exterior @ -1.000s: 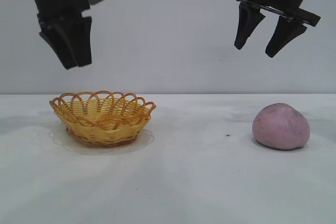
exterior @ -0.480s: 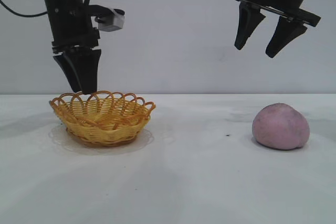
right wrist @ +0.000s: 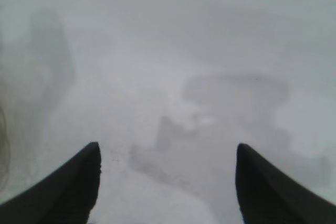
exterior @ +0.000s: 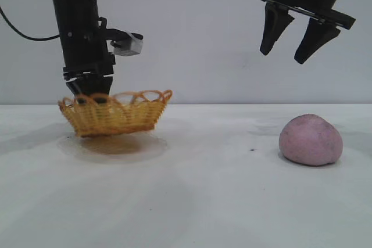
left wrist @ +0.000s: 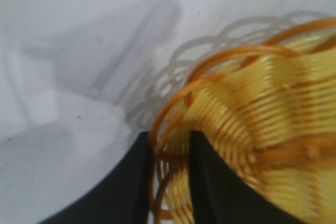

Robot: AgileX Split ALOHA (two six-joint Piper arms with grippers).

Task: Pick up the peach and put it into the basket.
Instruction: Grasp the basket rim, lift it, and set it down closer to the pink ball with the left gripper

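The yellow wicker basket hangs just above the table at the left, over its own shadow. My left gripper comes down onto its left rim and is shut on it. The left wrist view shows an orange rim loop of the basket pinched between the black fingers of the left gripper. The pale pink peach lies on the table at the right, untouched. High above it and a little to its left, my right gripper hangs open and empty. In its own wrist view the right gripper has only bare table between its fingers.
The white table stretches between the basket and the peach, with a small dark speck left of the peach. A plain grey wall stands behind.
My left arm came down onto the basket's left rim, shut on it, and the basket has risen off the table. The right arm and the peach have not moved.
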